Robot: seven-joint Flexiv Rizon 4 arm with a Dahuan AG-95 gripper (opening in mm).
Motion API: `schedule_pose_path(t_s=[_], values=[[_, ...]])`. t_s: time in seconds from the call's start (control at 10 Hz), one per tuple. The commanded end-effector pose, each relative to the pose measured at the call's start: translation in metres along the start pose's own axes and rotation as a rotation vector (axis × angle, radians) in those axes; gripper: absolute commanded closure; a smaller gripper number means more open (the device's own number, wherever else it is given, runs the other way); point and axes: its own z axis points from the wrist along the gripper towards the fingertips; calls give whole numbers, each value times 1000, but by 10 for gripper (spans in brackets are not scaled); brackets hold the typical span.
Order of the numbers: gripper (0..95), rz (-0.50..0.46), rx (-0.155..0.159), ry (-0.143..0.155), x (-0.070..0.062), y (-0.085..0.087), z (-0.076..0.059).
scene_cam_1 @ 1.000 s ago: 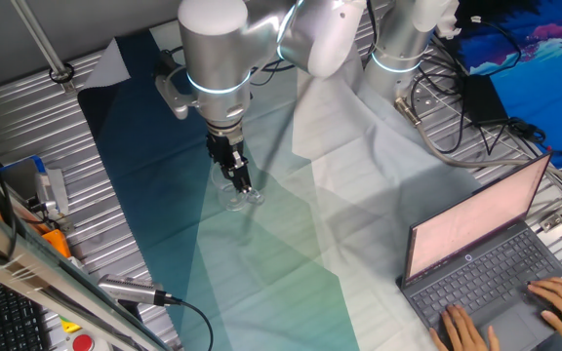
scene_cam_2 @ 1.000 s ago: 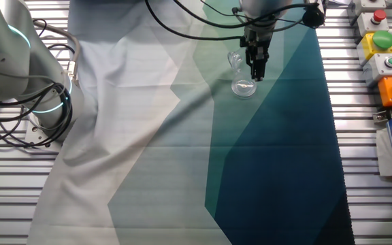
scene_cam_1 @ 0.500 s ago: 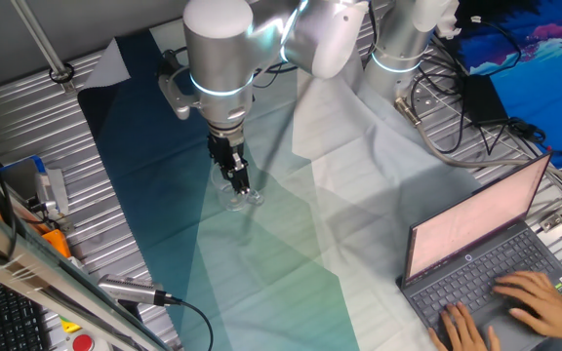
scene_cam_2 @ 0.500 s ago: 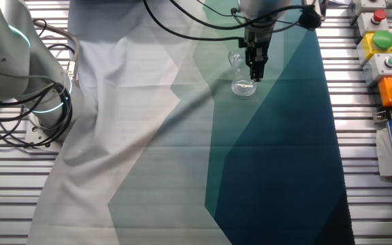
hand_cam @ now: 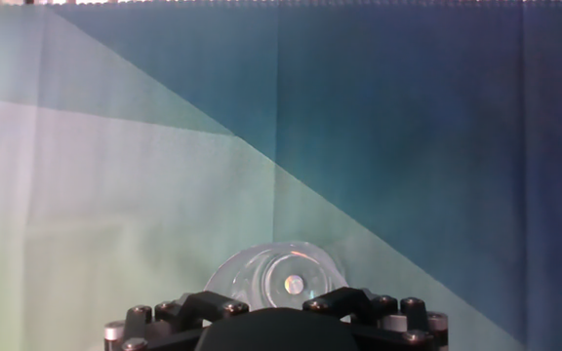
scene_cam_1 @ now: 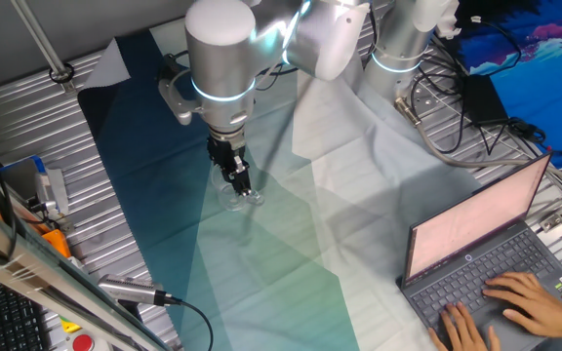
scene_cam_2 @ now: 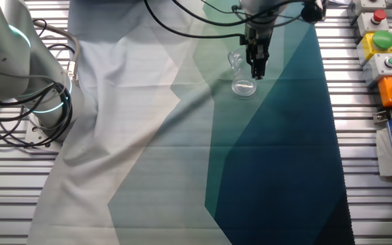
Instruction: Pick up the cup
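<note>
The cup (scene_cam_2: 243, 87) is a small clear glass mug standing on the teal part of the cloth; it also shows in both fixed views (scene_cam_1: 241, 199). My gripper (scene_cam_2: 257, 73) comes straight down on its rim at the side nearer the dark blue cloth. The fingers stand close together, narrower than the cup, and look pinched on the rim wall. In one fixed view the gripper (scene_cam_1: 241, 185) sits right on top of the glass. In the hand view the cup's round bottom (hand_cam: 289, 283) lies just past the black hand body, and the fingertips are hidden.
The cloth (scene_cam_2: 155, 136) covers the table in white, green and blue patches. A laptop (scene_cam_1: 486, 263) with a person's hands on it is at the front right. A second arm's base (scene_cam_2: 19, 61) and its cables stand at the left. Button boxes (scene_cam_2: 383, 47) sit at the right edge.
The arm has shifted very slightly; the gripper stays at the cup's rim and the cup has not visibly moved. The person's hands have moved on the laptop.
</note>
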Motion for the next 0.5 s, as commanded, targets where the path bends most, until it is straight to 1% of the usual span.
schedule_pose_path(t_s=[0.1,0.5], values=[[190,20,-36,-1,1,-2,2],[190,2,-15,-1,1,-3,1]])
